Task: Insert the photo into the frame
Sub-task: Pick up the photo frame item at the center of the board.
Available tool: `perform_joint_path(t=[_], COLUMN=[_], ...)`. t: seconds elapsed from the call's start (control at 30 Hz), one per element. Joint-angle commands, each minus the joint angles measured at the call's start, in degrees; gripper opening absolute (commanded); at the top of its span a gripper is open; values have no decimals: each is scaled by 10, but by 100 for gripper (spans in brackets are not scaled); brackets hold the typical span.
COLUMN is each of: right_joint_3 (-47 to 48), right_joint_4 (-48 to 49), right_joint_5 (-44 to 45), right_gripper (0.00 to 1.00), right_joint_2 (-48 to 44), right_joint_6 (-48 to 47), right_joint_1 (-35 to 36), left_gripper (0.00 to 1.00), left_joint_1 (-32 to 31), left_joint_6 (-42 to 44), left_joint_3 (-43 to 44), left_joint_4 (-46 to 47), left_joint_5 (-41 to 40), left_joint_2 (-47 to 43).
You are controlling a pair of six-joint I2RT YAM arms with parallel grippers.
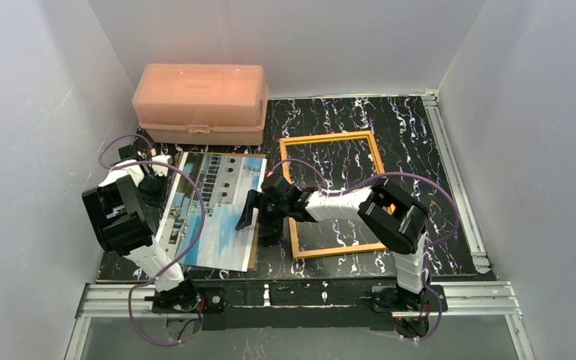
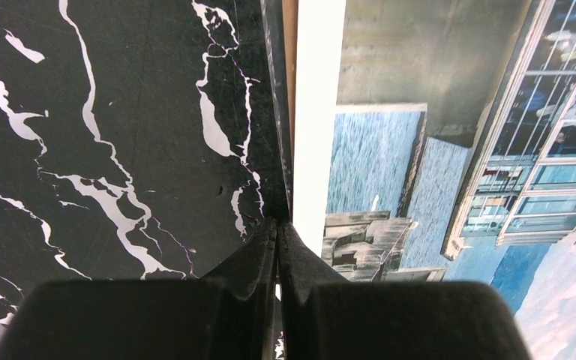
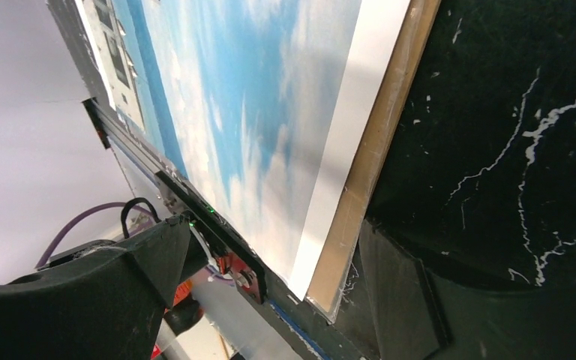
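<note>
The photo [image 1: 211, 206], blue sky and a white building, lies face up on the left of the black marble mat, on a brown backing board [image 1: 253, 251]. The frame [image 1: 294, 195] lies flat to its right, with bare mat showing inside it. My left gripper [image 1: 151, 180] is at the photo's left edge. In the left wrist view its jaws [image 2: 277, 229] are shut, tips at the photo's white border [image 2: 311, 112]. My right gripper [image 1: 259, 216] is open at the photo's right edge. In the right wrist view it [image 3: 270, 277] straddles the near corner of the photo [image 3: 270, 112] and the board [image 3: 367, 172].
A pink plastic box [image 1: 201, 101] stands at the back left, just behind the photo. White walls close in on both sides and the back. An aluminium rail [image 1: 307, 294] runs along the near edge, and another [image 1: 454, 176] along the right.
</note>
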Motion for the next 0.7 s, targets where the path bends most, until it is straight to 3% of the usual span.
perform_joint_path(t=[0.0, 0.37, 0.67], right_joint_3=[-6, -26, -36], right_joint_4=[108, 142, 207], right_joint_5=[-17, -13, -31], right_gripper=[90, 89, 89], right_joint_2=[-30, -76, -61], right_joint_6=[36, 55, 80], right_joint_1=[-2, -9, -9], left_gripper=[0, 0, 0], left_joint_1=[-8, -8, -8], left_joint_6=[7, 8, 10], left_joint_3=[-26, -26, -26], left_joint_4=[-25, -33, -35], left_joint_5=[43, 49, 51], left_joint_2=[42, 44, 43])
